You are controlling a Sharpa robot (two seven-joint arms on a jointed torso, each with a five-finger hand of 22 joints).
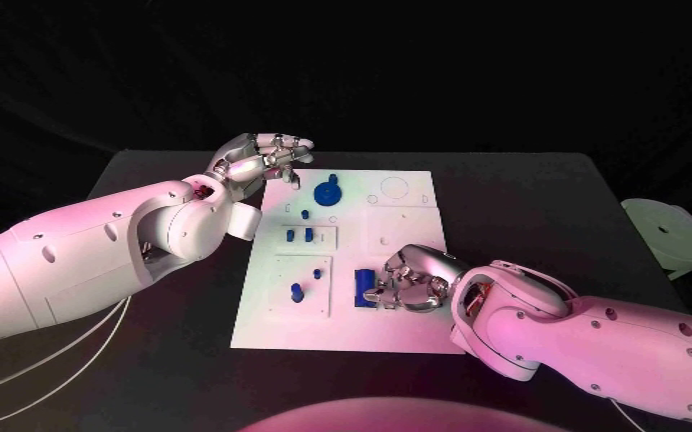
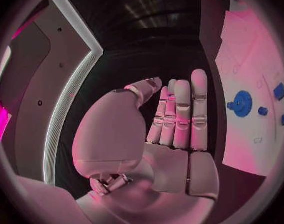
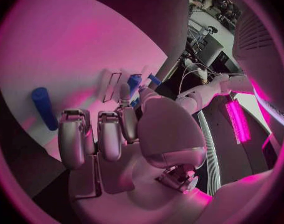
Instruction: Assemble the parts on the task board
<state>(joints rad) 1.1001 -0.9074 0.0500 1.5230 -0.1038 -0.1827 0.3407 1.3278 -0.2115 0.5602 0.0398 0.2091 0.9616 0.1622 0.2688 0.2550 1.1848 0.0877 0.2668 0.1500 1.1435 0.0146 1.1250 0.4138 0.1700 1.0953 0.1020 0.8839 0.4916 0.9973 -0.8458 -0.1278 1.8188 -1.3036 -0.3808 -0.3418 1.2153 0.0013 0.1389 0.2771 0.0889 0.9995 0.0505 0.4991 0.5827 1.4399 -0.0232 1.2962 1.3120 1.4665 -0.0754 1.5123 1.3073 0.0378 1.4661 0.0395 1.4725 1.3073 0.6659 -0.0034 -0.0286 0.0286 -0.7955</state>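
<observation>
Black table [image 1: 534, 212] is carrying the white task board [image 1: 397, 327] in its middle, and the two white arms are reaching over it from either side. The left hand [image 1: 263, 162] is hovering at the far left corner of the board, just beside a blue gear [image 1: 327, 192]; in the left wrist view this hand [image 2: 161, 134] is showing straight fingers [image 2: 182, 114] lying side by side with nothing in them, the gear [image 2: 241, 103] sitting on the board [image 2: 251, 149] off to one side. The right hand [image 1: 411, 277] is hovering over the near part of the board with its fingers curled down above a blue block [image 1: 364, 285]; it is not gripping that block. The right wrist view is showing those curled fingers [image 3: 76, 134] just beside a blue cylinder [image 3: 44, 107]. Small blue pegs [image 1: 297, 236] are standing in a slot near the board's middle, and another small blue piece [image 1: 297, 293] is sitting nearer the front left.
</observation>
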